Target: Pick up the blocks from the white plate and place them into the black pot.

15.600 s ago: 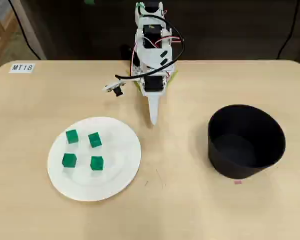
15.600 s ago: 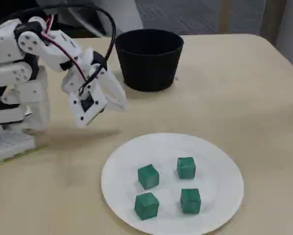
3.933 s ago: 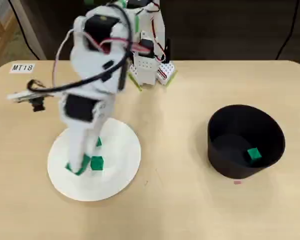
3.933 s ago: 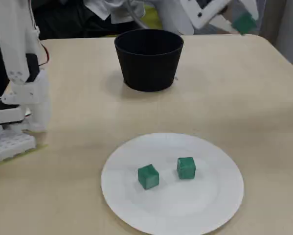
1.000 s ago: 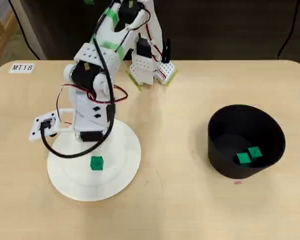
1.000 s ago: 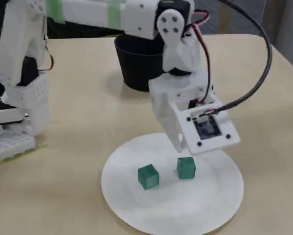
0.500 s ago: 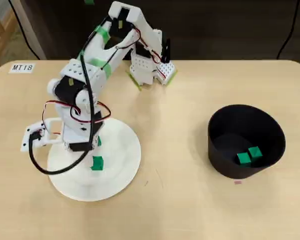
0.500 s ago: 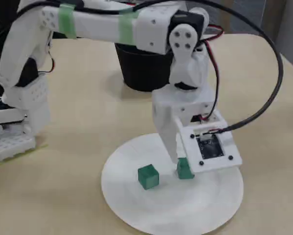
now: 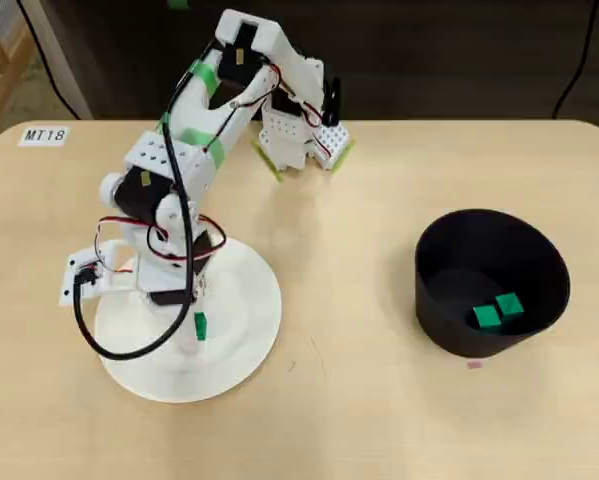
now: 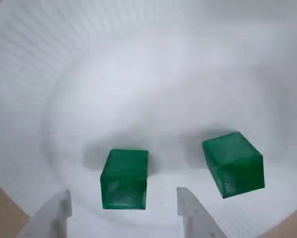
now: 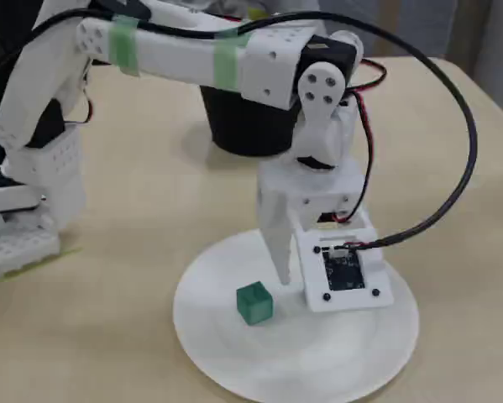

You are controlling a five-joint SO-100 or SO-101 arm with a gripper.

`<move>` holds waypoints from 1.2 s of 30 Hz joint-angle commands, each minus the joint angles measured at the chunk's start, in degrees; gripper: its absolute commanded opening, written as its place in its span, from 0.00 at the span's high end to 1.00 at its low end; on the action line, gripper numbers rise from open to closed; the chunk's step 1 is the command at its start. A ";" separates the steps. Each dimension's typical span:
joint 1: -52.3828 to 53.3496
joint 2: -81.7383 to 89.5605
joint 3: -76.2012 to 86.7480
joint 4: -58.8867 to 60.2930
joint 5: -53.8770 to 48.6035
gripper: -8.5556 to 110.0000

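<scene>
The gripper [image 10: 123, 210] hung low over the white plate [image 10: 34, 89], jaws spread and empty, one fingertip [image 10: 56, 208] on each side of the left-hand green cube [image 10: 124, 179] in the wrist view. That cube sat between the tips but a little ahead of them, not yet fully inside the gap. The second cube [image 10: 234, 163] lay just to its right on the plate, apart from it and turned at an angle.

Over in the overhead view, two green cubes [image 9: 497, 311] already rested at the bottom of the black pot [image 9: 449, 330], well away across the table [image 9: 359, 400]. So by my read, half the job was done.

Now the risks. The right fingertip [image 10: 190, 210] stood in the lane between the two cubes; a sideways drift could nudge the tilted one off toward the rim. A close made too early would likely catch only the near edge of the target and squirt it forward on the smooth plate. In the fixed view, only one cube [image 11: 254, 302] showed beside the finger [image 11: 276, 243], the other hidden behind the arm [image 11: 192, 50], so depth there was hard to judge.
</scene>
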 commanded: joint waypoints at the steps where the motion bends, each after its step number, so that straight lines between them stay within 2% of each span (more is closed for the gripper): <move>1: -0.53 0.09 -2.55 0.26 1.41 0.68; 7: -0.53 -0.70 -2.64 -0.79 3.43 0.72; 12: -0.62 -1.93 -2.90 -2.11 7.38 0.95; 19: -1.76 2.64 -3.08 -4.66 6.94 0.95; 28: -5.45 28.39 -2.46 -16.79 16.52 0.95; 33: -14.33 37.79 -0.18 -11.95 20.92 0.95; 36: -22.94 46.41 10.20 -11.78 26.46 0.95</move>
